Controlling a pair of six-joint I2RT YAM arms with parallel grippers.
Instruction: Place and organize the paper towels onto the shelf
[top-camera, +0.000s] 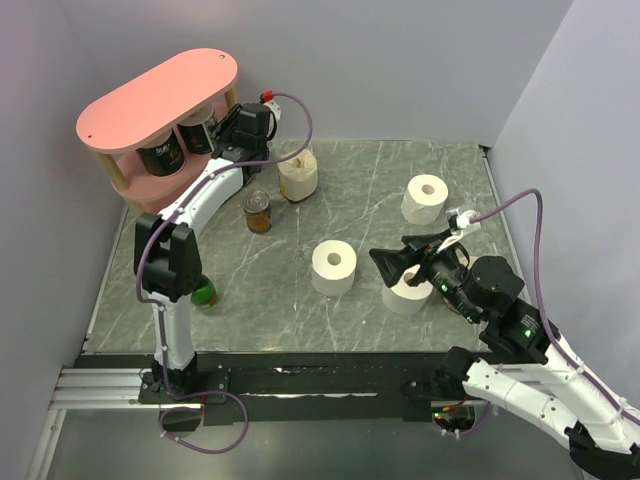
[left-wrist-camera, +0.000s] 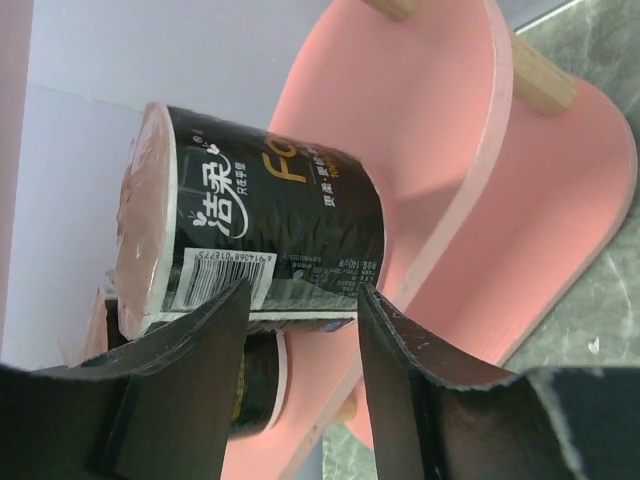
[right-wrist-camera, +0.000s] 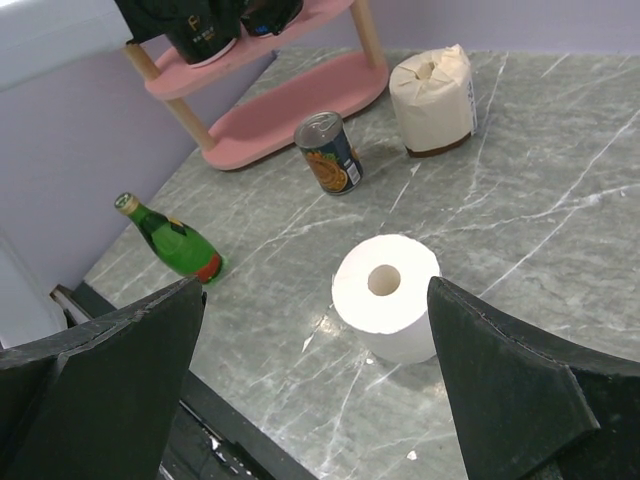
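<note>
1. Top external view: the pink shelf (top-camera: 158, 95) stands in the far left corner of the grey marble table (top-camera: 380, 160).
   - Dark labelled packages (top-camera: 160, 155) sit on its middle tier. They are wrapped paper towels.
   - The left gripper (top-camera: 245, 128) is at the shelf's right end, level with that tier.
   - A cream wrapped roll (top-camera: 298, 175) and a can (top-camera: 258, 212) stand just off that same end. A green bottle (top-camera: 204, 294) lies well in front of the shelf.
   - Three white paper towels stand upright on the table, all apart from the shelf. The nearest white roll (top-camera: 333, 267) is closest to it and the far white roll (top-camera: 425, 199) is further right.
   - The hidden white roll (top-camera: 408, 295) is furthest from the shelf, partly under the right gripper (top-camera: 395, 255), whose fingers are spread wide.

2. Left wrist view: the left gripper (left-wrist-camera: 303, 295) has its fingers (left-wrist-camera: 190, 390) parted, with nothing between them.
   - Their tips lie over the near edge of one dark labelled package (left-wrist-camera: 270, 230) on the shelf (left-wrist-camera: 430, 150). I cannot tell whether they touch it.
   - A second package (left-wrist-camera: 258, 385) is beside the first.

3. Right wrist view: the right gripper (right-wrist-camera: 315, 290) is spread wide and grips nothing.
   - The nearest white roll (right-wrist-camera: 385, 295) stands beyond its fingertips, well short of the shelf (right-wrist-camera: 290, 105).
   - The can (right-wrist-camera: 330, 152) and the cream wrapped roll (right-wrist-camera: 433, 100) stand close to the shelf's lowest board, and the green bottle (right-wrist-camera: 175, 243) lies off to its left side.
</note>
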